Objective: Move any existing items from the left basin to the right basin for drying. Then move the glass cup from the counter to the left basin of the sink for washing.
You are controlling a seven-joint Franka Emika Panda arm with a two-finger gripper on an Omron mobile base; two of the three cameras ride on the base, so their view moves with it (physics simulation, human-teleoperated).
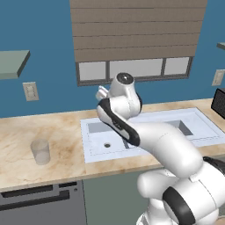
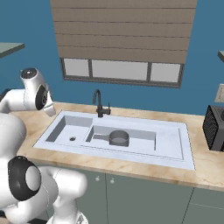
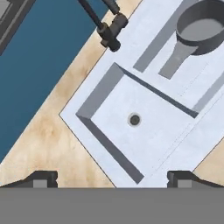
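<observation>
Hovering above the left basin [image 3: 144, 127] with fingers [image 3: 41, 178] wide open and empty, the gripper [image 3: 112, 181] had the saucepan [image 3: 202, 27] beyond it, in the right basin [image 2: 131, 141].

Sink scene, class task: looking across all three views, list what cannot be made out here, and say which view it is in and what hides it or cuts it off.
- Left base view: the arm covers the middle of the sink, so the saucepan cannot be seen there.
- Hand view: the faucet top is cut off by the upper edge.
- Right base view: the dark appliance is cut off by the right edge.
- Left base view: the glass cup is too faint to show any contents.
</observation>
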